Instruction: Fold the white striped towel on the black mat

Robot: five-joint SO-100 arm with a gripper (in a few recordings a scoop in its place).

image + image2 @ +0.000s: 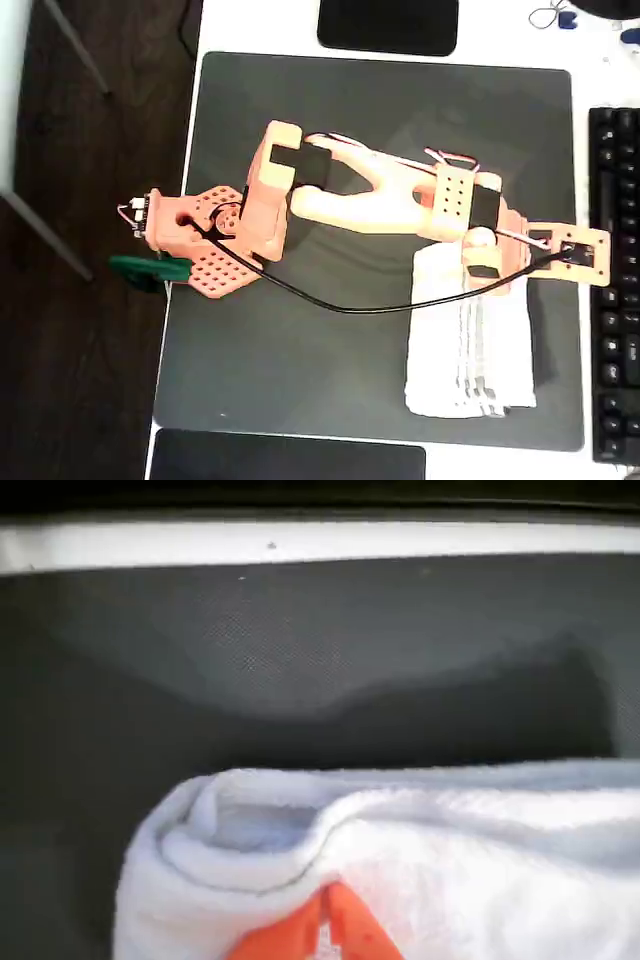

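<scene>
Overhead towel: the white striped towel (470, 345) lies folded at about 4 o'clock on the black mat (300, 130), its upper end under the orange arm (380, 195).
Wrist fingers: the orange fingers (310, 930) seemingly pinch the towel's rolled edge; blurred.

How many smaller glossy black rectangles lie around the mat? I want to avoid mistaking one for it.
2: one glossy black rectangle beyond the black mat's top edge, another below its bottom edge in the overhead view. Others may lie outside the picture.
</scene>
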